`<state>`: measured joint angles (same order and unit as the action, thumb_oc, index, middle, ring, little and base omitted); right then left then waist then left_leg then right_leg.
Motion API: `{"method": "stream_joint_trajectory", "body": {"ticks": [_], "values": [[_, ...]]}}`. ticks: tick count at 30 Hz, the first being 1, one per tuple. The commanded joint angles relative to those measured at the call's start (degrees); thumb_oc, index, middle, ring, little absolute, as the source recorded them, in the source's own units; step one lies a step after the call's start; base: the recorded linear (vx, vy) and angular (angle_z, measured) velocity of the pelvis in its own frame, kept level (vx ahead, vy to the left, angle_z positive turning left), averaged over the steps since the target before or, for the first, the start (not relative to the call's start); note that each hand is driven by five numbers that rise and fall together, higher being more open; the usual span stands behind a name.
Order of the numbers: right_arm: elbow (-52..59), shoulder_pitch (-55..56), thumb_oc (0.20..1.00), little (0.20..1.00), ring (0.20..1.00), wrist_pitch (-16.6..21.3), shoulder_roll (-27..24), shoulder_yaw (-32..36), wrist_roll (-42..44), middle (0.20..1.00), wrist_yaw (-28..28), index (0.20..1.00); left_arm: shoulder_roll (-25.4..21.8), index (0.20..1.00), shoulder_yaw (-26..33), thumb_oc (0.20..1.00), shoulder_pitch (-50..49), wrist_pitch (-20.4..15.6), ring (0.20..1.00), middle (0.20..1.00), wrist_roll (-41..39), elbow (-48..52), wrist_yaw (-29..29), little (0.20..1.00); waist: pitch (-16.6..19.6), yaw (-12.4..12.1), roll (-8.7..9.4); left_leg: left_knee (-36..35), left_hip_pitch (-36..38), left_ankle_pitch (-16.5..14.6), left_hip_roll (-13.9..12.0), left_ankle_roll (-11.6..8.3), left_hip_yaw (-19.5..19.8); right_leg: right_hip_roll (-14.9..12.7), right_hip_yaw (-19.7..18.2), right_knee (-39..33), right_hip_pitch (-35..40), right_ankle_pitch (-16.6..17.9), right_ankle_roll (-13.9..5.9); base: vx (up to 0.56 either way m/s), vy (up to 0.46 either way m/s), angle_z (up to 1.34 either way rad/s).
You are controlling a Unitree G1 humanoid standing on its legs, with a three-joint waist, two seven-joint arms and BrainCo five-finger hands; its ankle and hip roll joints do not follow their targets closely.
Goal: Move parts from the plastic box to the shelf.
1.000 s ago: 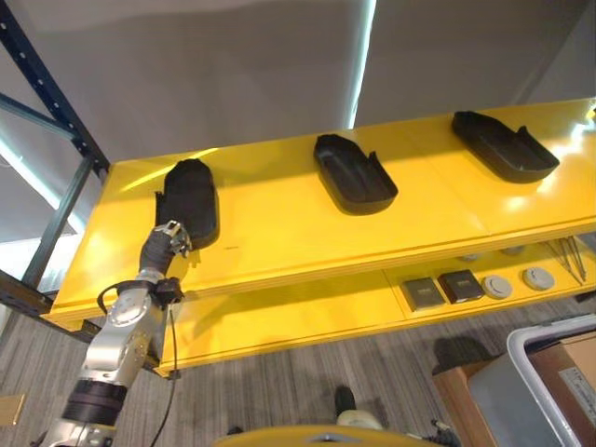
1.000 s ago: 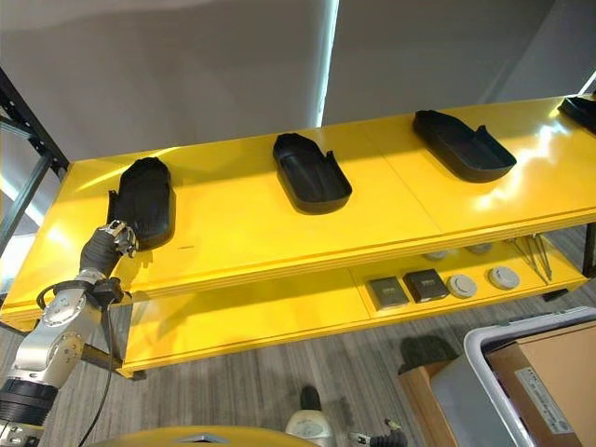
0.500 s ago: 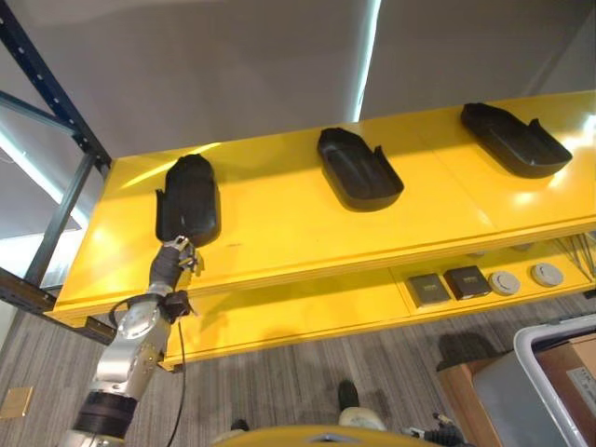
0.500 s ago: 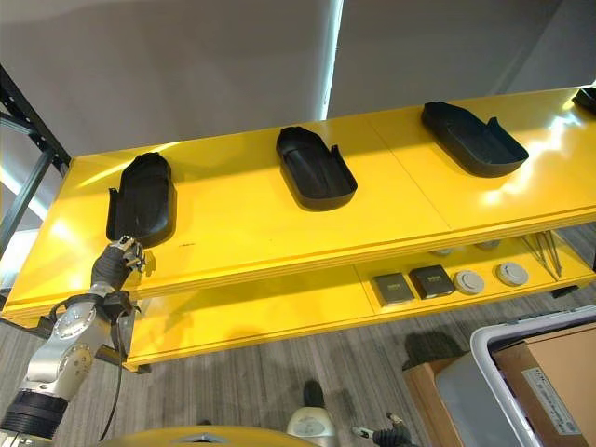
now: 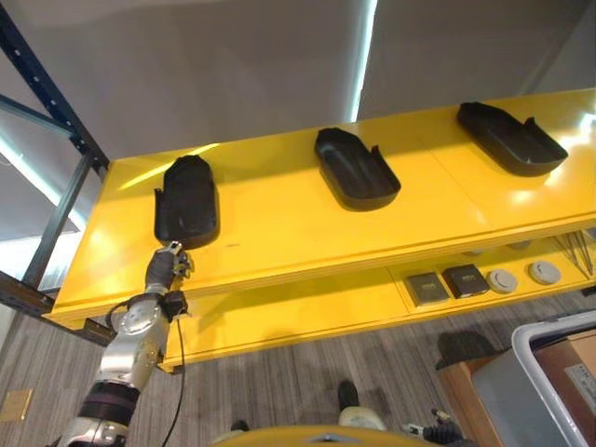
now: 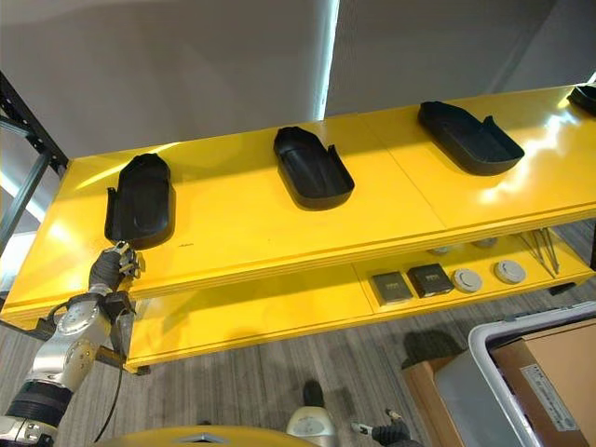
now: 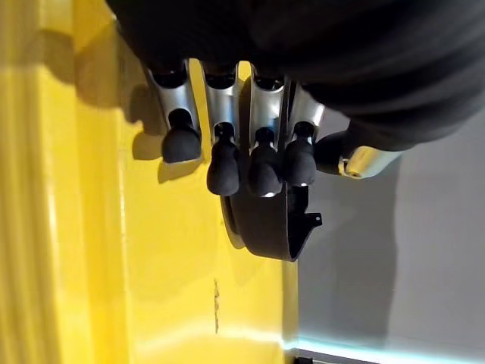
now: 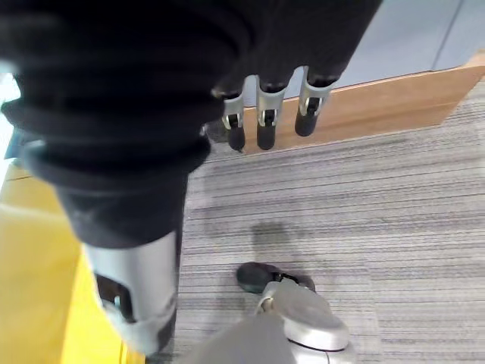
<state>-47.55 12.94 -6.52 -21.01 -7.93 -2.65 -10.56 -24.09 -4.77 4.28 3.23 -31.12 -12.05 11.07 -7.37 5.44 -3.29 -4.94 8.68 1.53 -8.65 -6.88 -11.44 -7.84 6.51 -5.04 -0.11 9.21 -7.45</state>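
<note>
Four black moulded parts lie on the top board of the yellow shelf (image 5: 279,228): the left part (image 5: 187,201), the middle part (image 5: 356,169), the right part (image 5: 510,138) and one farther right. My left hand (image 5: 165,264) is at the shelf's front edge, just below the left part and apart from it; its fingers (image 7: 224,155) are relaxed and hold nothing, with that part (image 7: 267,224) showing beyond them. My right hand (image 8: 262,115) hangs over the carpet with straight, empty fingers. The grey plastic box (image 5: 545,358) stands at the lower right.
The lower shelf board carries two small square pieces (image 5: 424,290) and two round discs (image 5: 504,280). A dark rack upright (image 5: 45,88) rises at the shelf's left end. A brown carton (image 5: 570,372) sits inside the plastic box. A wooden board (image 8: 394,98) stands by the floor.
My left hand has drawn back down from the left black part to the shelf's front edge. The part stays on the top board.
</note>
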Motion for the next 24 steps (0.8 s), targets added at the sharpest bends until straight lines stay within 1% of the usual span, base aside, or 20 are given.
{"method": "stream_joint_trajectory", "body": {"ticks": [1, 11, 19, 22, 24], "values": [[0.9, -1.9, 1.000, 1.000, 1.000, 0.3, -1.5, -1.9, -1.5, 1.000, -0.2, 1.000, -2.3, 0.200, 0.6, 0.200, 5.9, -4.5, 0.200, 0.200, 2.0, -1.6, 1.3, 0.200, -1.6, 0.9, 1.46, 1.5, -3.1, 2.8, -0.4, 1.80, -1.2, -2.3, 0.8, 2.0, 4.1, -3.8, -2.25, 0.01, 0.004, -0.04], [0.7, -2.0, 1.000, 1.000, 1.000, 0.6, -1.5, -2.6, -2.1, 1.000, -0.1, 1.000, -1.7, 0.200, -0.3, 0.200, 9.8, -4.5, 0.200, 0.200, 2.3, -6.4, 2.9, 0.200, -1.8, 2.1, 1.61, 1.7, -3.0, 2.6, -0.6, 1.84, -1.6, -2.2, -0.1, 2.3, 3.8, -4.0, -2.30, 0.01, 0.001, -0.06], [0.8, -2.3, 1.000, 1.000, 1.000, 0.5, -1.6, -2.7, -2.1, 1.000, -0.1, 1.000, -1.0, 0.200, -0.8, 0.200, 10.7, -4.1, 0.200, 0.200, 2.5, -9.4, 4.7, 0.200, -2.0, 2.3, 1.77, 2.0, -3.1, 2.4, -0.6, 1.88, -1.6, -2.0, -0.4, 2.4, 3.6, -4.2, -2.22, 0.00, 0.000, 0.00], [1.2, -2.2, 1.000, 1.000, 1.000, 0.0, -1.7, -2.9, -2.4, 1.000, 0.3, 1.000, -0.9, 0.200, -0.6, 0.200, 11.5, -4.9, 0.200, 0.200, 3.0, -13.4, 5.7, 0.200, -1.8, 2.6, 2.04, 2.0, -2.8, 2.4, -0.8, 1.87, -1.8, -1.9, -0.5, 2.3, 3.9, -4.3, -2.17, 0.00, 0.000, 0.00], [1.2, -2.1, 1.000, 1.000, 1.000, 0.0, -1.7, -3.0, -2.7, 1.000, 0.4, 1.000, -0.9, 0.200, -0.6, 0.200, 11.8, -5.2, 0.200, 0.200, 3.1, -14.3, 5.7, 0.200, -1.7, 2.7, 2.12, 1.9, -2.7, 2.4, -0.8, 1.89, -1.8, -1.8, -0.5, 2.2, 4.0, -4.3, -2.15, 0.00, 0.000, 0.00]]}}
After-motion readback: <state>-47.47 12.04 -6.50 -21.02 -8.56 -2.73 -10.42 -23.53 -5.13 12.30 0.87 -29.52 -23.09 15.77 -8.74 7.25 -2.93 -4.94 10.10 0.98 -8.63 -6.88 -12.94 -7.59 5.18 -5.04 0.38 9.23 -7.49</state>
